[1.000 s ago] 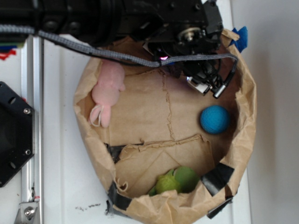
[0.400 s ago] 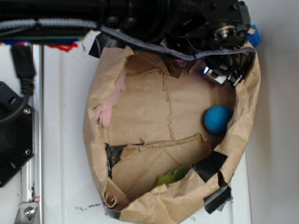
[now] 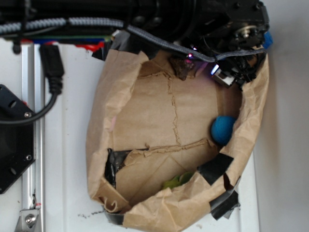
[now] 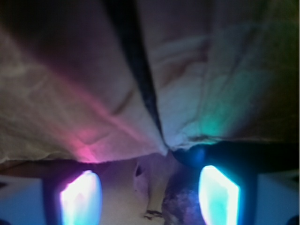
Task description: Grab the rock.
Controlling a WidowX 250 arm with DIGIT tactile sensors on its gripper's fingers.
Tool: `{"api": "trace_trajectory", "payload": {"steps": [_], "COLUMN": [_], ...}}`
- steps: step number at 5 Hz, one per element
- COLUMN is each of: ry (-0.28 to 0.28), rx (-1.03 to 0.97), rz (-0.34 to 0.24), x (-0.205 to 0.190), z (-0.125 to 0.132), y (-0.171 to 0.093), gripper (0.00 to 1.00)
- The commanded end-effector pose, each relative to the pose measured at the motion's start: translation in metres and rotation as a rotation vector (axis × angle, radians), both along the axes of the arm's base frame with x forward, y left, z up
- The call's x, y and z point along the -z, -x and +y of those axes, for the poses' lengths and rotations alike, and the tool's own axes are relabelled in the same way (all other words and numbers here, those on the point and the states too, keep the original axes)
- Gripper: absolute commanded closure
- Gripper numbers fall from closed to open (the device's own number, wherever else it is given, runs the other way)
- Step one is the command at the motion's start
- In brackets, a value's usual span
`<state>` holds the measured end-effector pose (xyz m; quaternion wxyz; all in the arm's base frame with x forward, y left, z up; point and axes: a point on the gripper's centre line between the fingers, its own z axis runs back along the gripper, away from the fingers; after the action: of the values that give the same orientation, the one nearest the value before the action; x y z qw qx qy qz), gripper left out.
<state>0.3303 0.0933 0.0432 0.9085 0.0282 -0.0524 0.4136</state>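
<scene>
The rock shows as a small dark, angular lump against the far wall of the brown paper bag. My gripper hangs over the bag's far right corner, just right of the rock, partly hidden under the black arm. In the wrist view the gripper is open, its two lit fingers wide apart, one glowing pink and one cyan. A dark rough lump, the rock, lies low between them, close to the cyan finger. Whether a finger touches it I cannot tell. Crumpled bag paper fills the view above.
A blue ball rests against the bag's right wall, below the gripper. A green soft toy peeks out at the near side. Black tape patches hold the bag's rim. A metal rail and a black cable run along the left.
The arm has moved right and toward the bag's far right corner. The bag has been squeezed narrower. Its left wall has folded in and now hides the pink toy.
</scene>
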Motion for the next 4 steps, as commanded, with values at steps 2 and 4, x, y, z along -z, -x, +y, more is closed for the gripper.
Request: {"api": "trace_trajectory", "payload": {"steps": [2, 4], "ry": [0.056, 0.032], "rx": [0.011, 0.135], "rz": [-0.085, -0.108], "x": [-0.033, -0.047], "z": [0.014, -0.013], "y": [0.0, 0.025], "gripper": [0.0, 0.0]}}
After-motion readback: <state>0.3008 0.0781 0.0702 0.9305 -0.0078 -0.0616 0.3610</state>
